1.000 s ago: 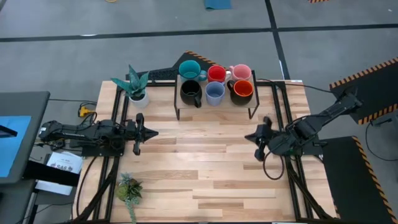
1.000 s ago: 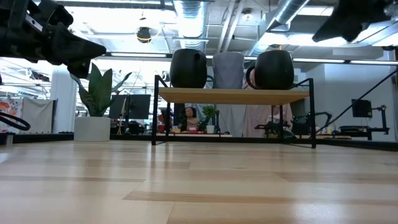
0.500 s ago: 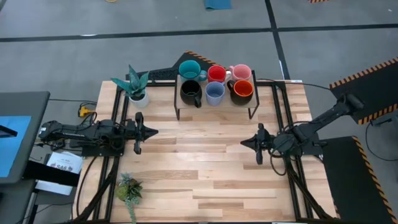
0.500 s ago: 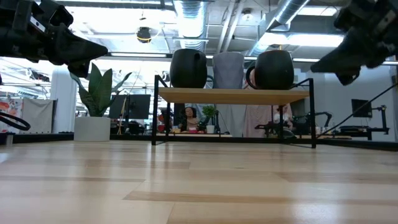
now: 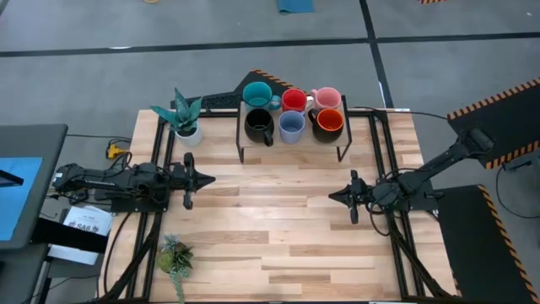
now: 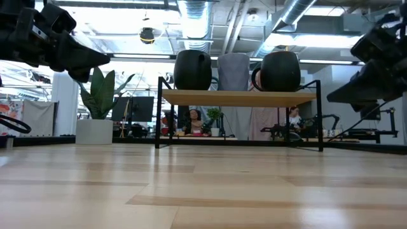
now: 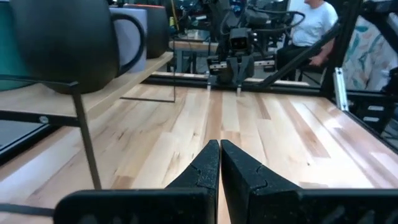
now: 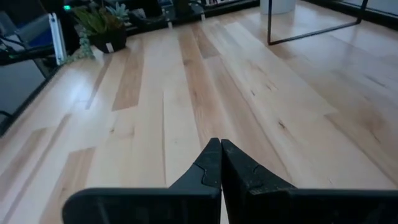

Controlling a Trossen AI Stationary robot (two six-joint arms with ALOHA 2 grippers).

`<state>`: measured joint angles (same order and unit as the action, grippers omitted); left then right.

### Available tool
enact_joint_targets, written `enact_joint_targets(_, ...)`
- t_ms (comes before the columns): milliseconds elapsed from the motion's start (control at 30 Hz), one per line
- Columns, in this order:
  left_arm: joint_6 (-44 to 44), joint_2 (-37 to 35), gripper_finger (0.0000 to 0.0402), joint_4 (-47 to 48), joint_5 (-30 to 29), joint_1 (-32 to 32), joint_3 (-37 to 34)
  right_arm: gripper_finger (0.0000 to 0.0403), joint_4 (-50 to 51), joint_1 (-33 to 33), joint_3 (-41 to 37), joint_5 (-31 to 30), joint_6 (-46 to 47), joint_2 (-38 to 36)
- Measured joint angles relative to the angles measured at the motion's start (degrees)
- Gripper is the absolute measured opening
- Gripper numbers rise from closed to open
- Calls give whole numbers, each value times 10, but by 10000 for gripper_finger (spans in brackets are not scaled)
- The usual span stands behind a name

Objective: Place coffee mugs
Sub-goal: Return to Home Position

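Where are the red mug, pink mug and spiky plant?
Glossy red mug (image 5: 294, 100): high view, its mouth.
Glossy pink mug (image 5: 327, 96): high view, its mouth.
Green spiky plant in white pot (image 5: 185, 111): high view, leaves.

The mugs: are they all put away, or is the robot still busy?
Done: teal, red, pink, black, light blue and orange mugs all stand on the shelf. In hand: nothing; left gripper and right gripper are shut, empty, at the table's sides. Left: no mug to place.

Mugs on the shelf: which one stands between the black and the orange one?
The small glossy light blue mug, in the middle of the lower row as the high view shows it. The glossy red mug is also central, but in the upper row.
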<state>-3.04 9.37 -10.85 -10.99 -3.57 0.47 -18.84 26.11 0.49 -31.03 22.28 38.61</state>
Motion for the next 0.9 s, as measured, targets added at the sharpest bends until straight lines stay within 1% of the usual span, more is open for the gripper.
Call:
enact_joint_targets(167, 0, 0, 0, 0, -32, 0, 0, 21, -10, -2, 0, 11, -37, -1)
enact_joint_targets(300, -1, 0, 0, 10, -34, 0, 0, 21, -5, -20, 0, 13, -57, -14)
enact_joint_targets(433, -8, 0, 0, 25, -34, 0, 0, 20, 23, -46, 0, 34, -77, -40)
enact_joint_targets(567, -9, 0, 0, 55, -34, 0, 0, 20, 68, -73, -1, 57, -89, -90)
enact_joint_targets(700, -11, 0, 0, 79, -31, 0, 2, 20, 142, -87, -1, 73, -88, -156)
enact_joint_targets(900, -11, 0, 0, 86, -30, 0, 4, 20, 153, -85, 1, 87, -152, -239)
